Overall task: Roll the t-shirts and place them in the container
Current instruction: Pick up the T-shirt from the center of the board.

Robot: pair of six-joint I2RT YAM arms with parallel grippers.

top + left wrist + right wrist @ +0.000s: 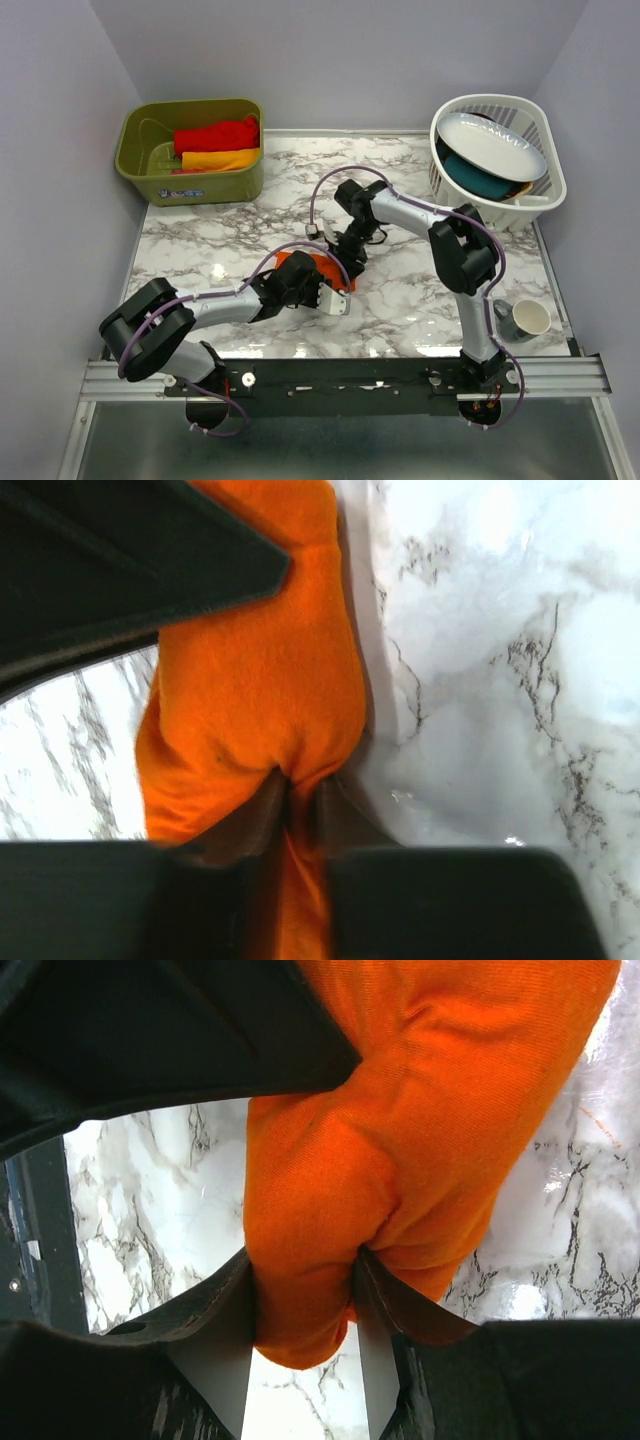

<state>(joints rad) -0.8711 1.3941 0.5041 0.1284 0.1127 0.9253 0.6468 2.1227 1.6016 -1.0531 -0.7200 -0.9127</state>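
A vivid orange t-shirt, bunched into a thick bundle, lies on the marble table between my two grippers. My left gripper is shut on a thin fold at one end of the orange t-shirt. My right gripper is shut on a thick wad at the other end of the orange t-shirt, a finger pressed in on each side. From above, the left gripper and right gripper stand close together over the cloth. A red t-shirt and a yellow-orange t-shirt lie in the green bin.
The green bin stands at the back left corner. A white basket at the back right holds white and teal dishes. A mug stands near the right front edge, beside the right arm's base.
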